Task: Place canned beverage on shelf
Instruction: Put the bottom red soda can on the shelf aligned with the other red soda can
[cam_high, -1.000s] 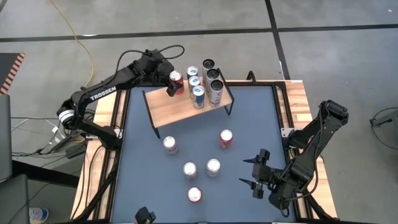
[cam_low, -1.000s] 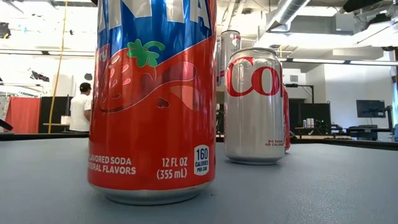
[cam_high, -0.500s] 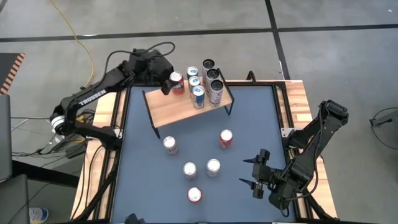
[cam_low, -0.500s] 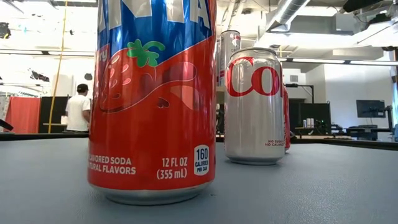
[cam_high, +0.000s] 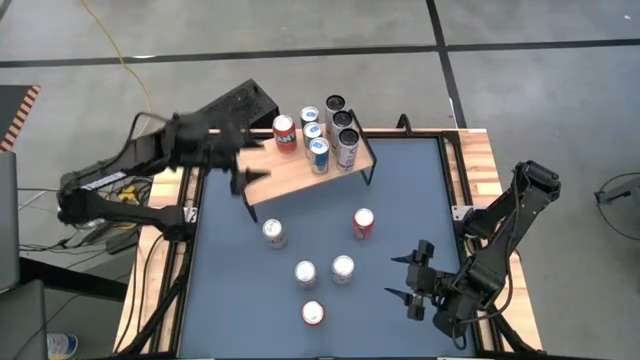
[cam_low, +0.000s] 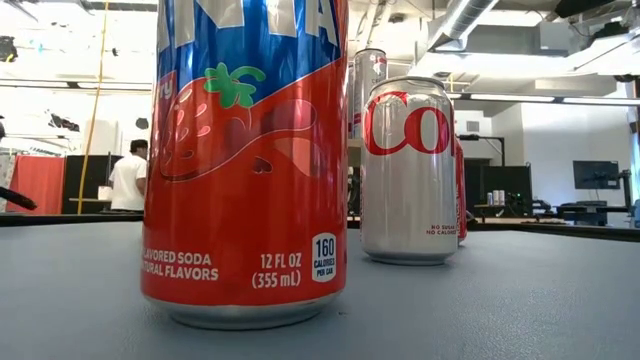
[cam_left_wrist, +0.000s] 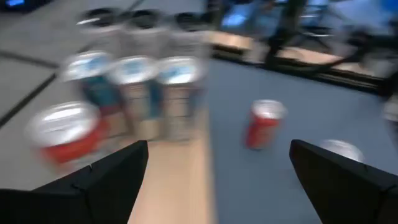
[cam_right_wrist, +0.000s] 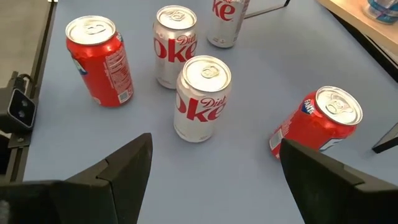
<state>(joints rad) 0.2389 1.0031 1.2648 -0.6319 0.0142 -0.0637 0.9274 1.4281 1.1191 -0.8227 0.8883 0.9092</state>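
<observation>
The shelf (cam_high: 300, 172), a wooden board on thin black legs, stands at the table's far side. Several cans stand on its far end. A red can (cam_high: 285, 131) stands upright beside them toward the left, and shows in the left wrist view (cam_left_wrist: 62, 134) too. My left gripper (cam_high: 250, 160) is open and empty, left of the red can and over the shelf's left end; the left wrist view (cam_left_wrist: 219, 149) shows its fingers wide apart. My right gripper (cam_high: 405, 280) is open and empty at the table's near right, also seen in its wrist view (cam_right_wrist: 216, 142).
Several loose cans stand upright on the blue table: a silver one (cam_high: 273, 232), a red one (cam_high: 363, 222), two silver ones (cam_high: 305, 272) (cam_high: 342, 268) and a red one (cam_high: 313, 313). The low view is filled by a strawberry soda can (cam_low: 245, 160).
My left gripper has moved away from the red can, which stays upright on the shelf. It has drawn back from the can toward the table's near edge and a little toward the left edge, moving fast.
</observation>
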